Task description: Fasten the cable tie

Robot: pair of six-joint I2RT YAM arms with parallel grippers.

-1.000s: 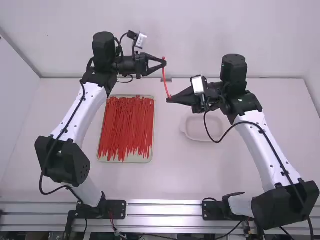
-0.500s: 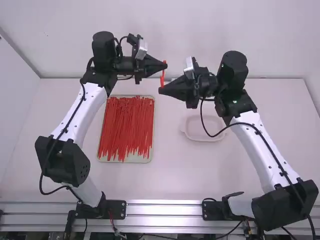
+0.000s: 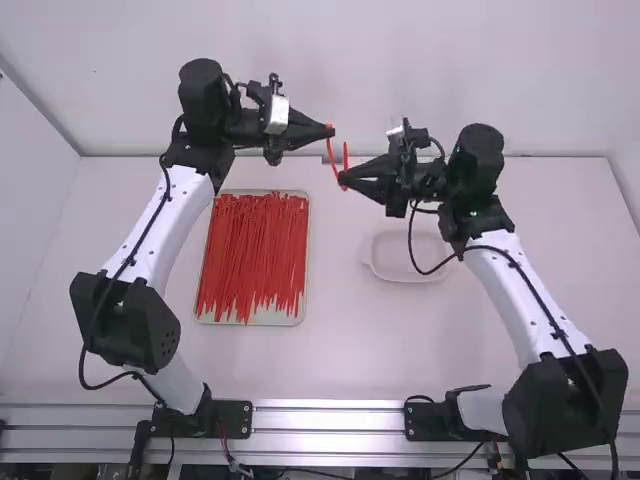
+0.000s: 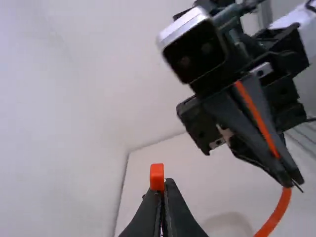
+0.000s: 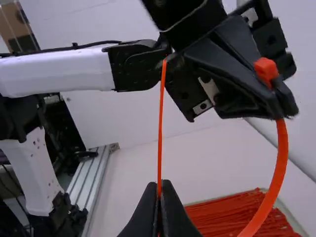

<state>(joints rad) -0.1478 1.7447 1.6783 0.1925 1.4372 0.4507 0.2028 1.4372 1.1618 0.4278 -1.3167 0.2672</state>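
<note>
A single red cable tie (image 3: 336, 160) is held in the air above the back of the table, bent into a curve between both grippers. My left gripper (image 3: 328, 128) is shut on the tie's square head (image 4: 157, 175), which pokes out past its fingertips. My right gripper (image 3: 343, 184) is shut on the tie's thin tail (image 5: 161, 128), and that strap runs straight up from its fingers. The strap (image 5: 274, 173) curves down from the head (image 5: 265, 67) in the right wrist view. The two grippers face each other, a short gap apart.
A shallow tray (image 3: 300, 318) with a large pile of red cable ties (image 3: 255, 255) lies left of the middle. A white shallow dish (image 3: 402, 258) sits under the right arm. The table's front and right parts are bare.
The right gripper has swung up and back with the tail, bending the tie into a loop. The left gripper has turned well round, keeping the head.
</note>
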